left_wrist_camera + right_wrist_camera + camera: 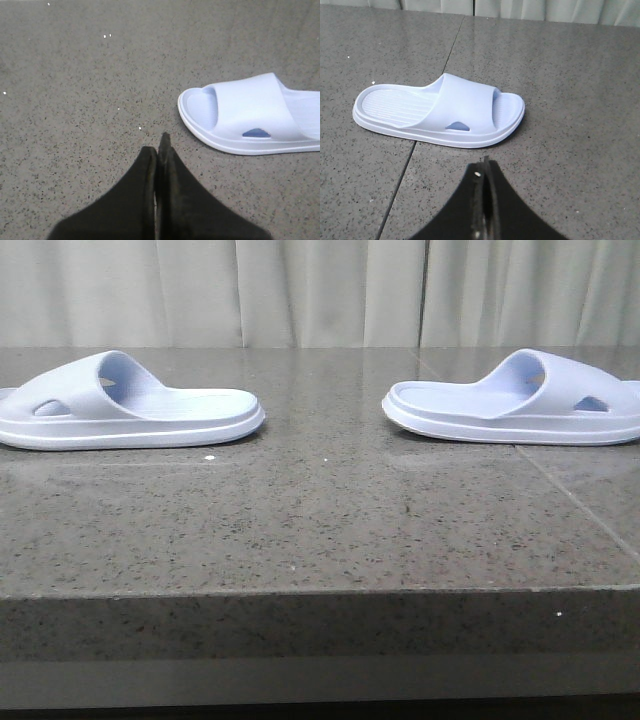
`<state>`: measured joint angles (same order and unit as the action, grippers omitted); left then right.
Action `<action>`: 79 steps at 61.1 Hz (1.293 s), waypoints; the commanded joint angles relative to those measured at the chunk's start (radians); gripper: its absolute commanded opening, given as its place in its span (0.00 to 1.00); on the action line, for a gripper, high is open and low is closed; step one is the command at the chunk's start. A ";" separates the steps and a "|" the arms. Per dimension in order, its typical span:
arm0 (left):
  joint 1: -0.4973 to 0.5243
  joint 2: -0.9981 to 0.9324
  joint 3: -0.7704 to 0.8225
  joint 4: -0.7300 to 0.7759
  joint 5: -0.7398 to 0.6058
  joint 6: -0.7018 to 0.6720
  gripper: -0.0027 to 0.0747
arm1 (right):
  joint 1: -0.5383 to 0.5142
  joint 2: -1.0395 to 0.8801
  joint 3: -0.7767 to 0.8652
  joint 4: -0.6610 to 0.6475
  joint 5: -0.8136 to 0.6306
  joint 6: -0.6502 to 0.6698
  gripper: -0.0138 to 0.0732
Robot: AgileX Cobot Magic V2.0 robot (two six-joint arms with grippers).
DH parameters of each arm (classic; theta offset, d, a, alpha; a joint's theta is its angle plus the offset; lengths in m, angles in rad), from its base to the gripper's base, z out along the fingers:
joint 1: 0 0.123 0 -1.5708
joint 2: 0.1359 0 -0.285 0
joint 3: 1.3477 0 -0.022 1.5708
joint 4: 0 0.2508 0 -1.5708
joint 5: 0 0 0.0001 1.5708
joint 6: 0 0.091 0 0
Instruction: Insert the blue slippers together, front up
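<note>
Left slipper point(125, 405) lay sole-down toward table's point(320, 530) left edge, right slipper point(520, 400) toward right edge, well apart. Left gripper point(159, 150) and right gripper point(486, 172) both had jaws closed, empty.

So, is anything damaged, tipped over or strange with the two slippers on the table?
Nothing stands out. The left slipper and the right slipper both lie flat, sole down and intact, far apart, heels facing each other. Each claw, left and right, is shut and empty.

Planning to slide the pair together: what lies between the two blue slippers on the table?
Nothing: in the front view, only bare speckled tabletop separates the left slipper from the right slipper.
</note>
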<state>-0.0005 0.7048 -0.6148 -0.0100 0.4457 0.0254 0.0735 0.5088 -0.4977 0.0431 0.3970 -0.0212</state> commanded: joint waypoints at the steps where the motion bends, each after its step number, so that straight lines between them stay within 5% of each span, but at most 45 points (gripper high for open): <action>1: -0.007 0.040 -0.029 -0.007 -0.074 -0.008 0.01 | -0.006 0.013 -0.034 -0.010 -0.043 -0.004 0.08; 15: -0.007 0.095 -0.029 -0.011 -0.078 -0.008 0.08 | -0.006 0.013 -0.034 -0.010 0.024 -0.004 0.14; 20: -0.007 0.097 -0.029 -0.011 -0.086 -0.008 0.27 | -0.006 0.013 -0.034 -0.010 0.037 -0.004 0.28; 27: -0.007 0.097 -0.029 -0.011 -0.113 -0.008 0.66 | -0.006 0.013 -0.034 -0.010 0.038 -0.004 0.51; 32: -0.007 0.097 -0.033 -0.023 -0.106 -0.008 0.79 | -0.006 0.013 -0.034 -0.010 0.035 -0.004 0.62; 65: 0.054 0.451 -0.449 -0.035 0.296 0.017 0.77 | -0.006 0.013 -0.034 -0.010 0.015 -0.004 0.64; 79: 0.228 0.655 -0.557 -0.538 0.381 0.398 0.77 | -0.006 0.013 -0.034 -0.010 0.015 -0.004 0.64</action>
<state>0.1771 1.3131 -1.1169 -0.3386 0.8345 0.2875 0.0735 0.5110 -0.4977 0.0431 0.4917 -0.0195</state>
